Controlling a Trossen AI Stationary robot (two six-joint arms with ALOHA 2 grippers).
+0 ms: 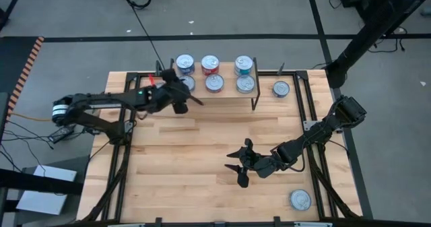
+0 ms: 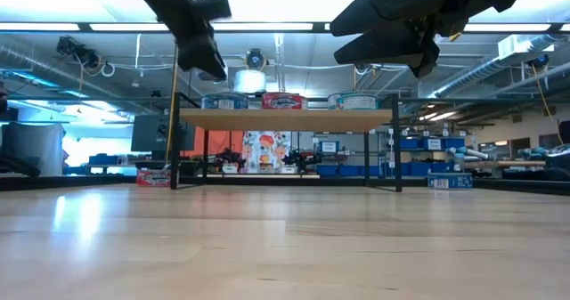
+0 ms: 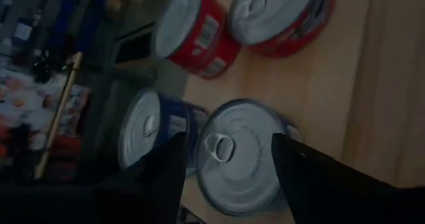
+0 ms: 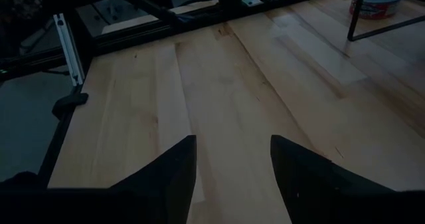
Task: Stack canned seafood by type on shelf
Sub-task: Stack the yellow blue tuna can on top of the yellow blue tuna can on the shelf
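The shelf stands at the table's far side, a light plank on thin black legs. Six tins rest on it in two rows: blue, red and teal behind, with blue, red and teal in front. My left gripper hovers open over the shelf's left end. In the left wrist view its fingers stand on either side of the front blue tin without gripping it. My right gripper is open above the table's middle, holding nothing.
One loose tin sits on the table left of the shelf, with a red label in the right wrist view. Another tin lies near the right front corner. Black frame rails run along the table's sides.
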